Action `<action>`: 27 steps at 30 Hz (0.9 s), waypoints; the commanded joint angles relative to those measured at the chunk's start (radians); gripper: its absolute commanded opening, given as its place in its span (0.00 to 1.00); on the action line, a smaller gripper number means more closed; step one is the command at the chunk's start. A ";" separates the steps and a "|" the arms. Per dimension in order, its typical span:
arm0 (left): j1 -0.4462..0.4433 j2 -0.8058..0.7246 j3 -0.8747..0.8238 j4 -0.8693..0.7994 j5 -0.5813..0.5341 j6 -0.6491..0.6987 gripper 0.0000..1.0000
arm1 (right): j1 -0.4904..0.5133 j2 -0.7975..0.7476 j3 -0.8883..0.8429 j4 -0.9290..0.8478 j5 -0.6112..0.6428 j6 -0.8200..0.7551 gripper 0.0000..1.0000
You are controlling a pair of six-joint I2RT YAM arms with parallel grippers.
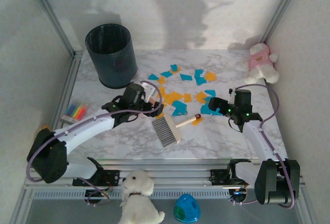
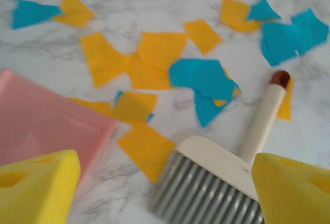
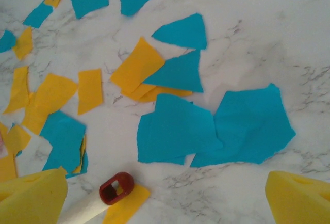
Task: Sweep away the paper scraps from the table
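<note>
Many paper scraps (image 1: 175, 98), strewn between left claw (image 1: 153, 102) and right claw (image 1: 213, 104)

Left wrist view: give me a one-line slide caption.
Open left gripper over a hand brush and pink dustpan, orange and blue paper scraps littering the marble table.

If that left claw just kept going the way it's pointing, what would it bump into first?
Most likely the brush: its grey bristle head lies right between the left gripper's open fingers. Depth is hard to judge.
</note>
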 commanded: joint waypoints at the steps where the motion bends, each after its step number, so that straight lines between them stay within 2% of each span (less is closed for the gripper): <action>1: -0.051 0.087 0.100 -0.115 0.030 0.069 0.79 | 0.004 -0.021 0.029 -0.036 -0.044 0.012 0.99; 8: -0.154 0.292 0.281 -0.234 0.006 0.142 0.63 | 0.004 -0.025 0.035 -0.065 -0.024 0.007 0.99; 12: -0.182 0.395 0.385 -0.308 0.040 0.188 0.57 | 0.004 -0.029 0.033 -0.074 -0.014 0.000 0.99; 17: -0.200 0.503 0.490 -0.391 0.077 0.241 0.53 | 0.004 -0.027 0.036 -0.094 0.003 -0.007 0.99; 27: -0.227 0.623 0.583 -0.443 0.100 0.285 0.48 | 0.004 -0.027 0.039 -0.118 0.034 -0.005 0.99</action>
